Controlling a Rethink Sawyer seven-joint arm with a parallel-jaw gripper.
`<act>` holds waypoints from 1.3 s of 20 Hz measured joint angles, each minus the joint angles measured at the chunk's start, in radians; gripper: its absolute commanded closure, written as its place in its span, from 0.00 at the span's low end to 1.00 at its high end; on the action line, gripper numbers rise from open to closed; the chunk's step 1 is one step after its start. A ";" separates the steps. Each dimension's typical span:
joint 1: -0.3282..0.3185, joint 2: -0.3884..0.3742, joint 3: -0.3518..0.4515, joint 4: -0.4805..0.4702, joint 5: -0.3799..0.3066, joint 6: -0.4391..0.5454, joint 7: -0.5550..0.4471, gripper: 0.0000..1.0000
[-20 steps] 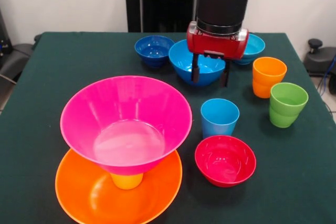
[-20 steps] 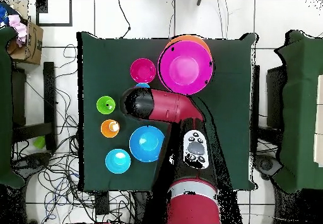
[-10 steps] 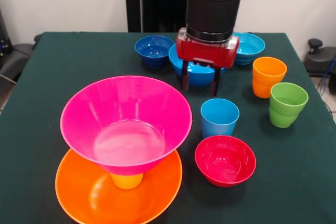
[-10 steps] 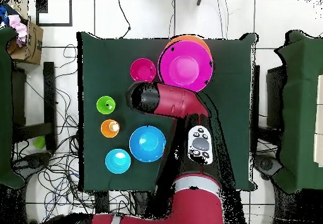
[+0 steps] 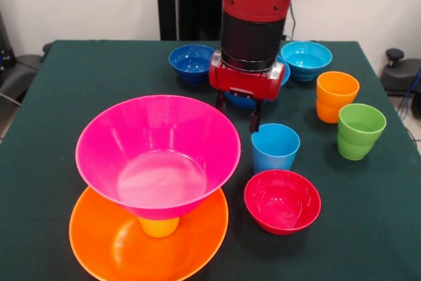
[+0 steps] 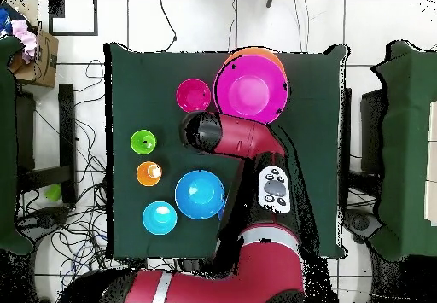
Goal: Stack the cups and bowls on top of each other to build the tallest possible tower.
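We find the gripper (image 5: 237, 111) spread and empty, the light-blue cup (image 5: 275, 147) just beside it; we advise centring both fingers astride its rim before descending.

the medium blue bowl (image 5: 238, 99) is mostly hidden behind the gripper (image 5: 237, 112) in the front view, only slivers of it showing. the yellow cup (image 5: 158, 226) shows just its base under the large pink bowl (image 5: 158, 156), which also covers the far part of the large orange bowl (image 5: 148, 241); that bowl's near rim is cut off by the picture's bottom edge. from overhead, the arm (image 6: 230, 137) covers the light blue cup (image 5: 275, 148) and probably the small dark blue bowl (image 5: 193, 62).
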 measured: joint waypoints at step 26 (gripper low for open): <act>0.136 0.015 -0.041 -0.015 0.056 0.000 0.000 0.00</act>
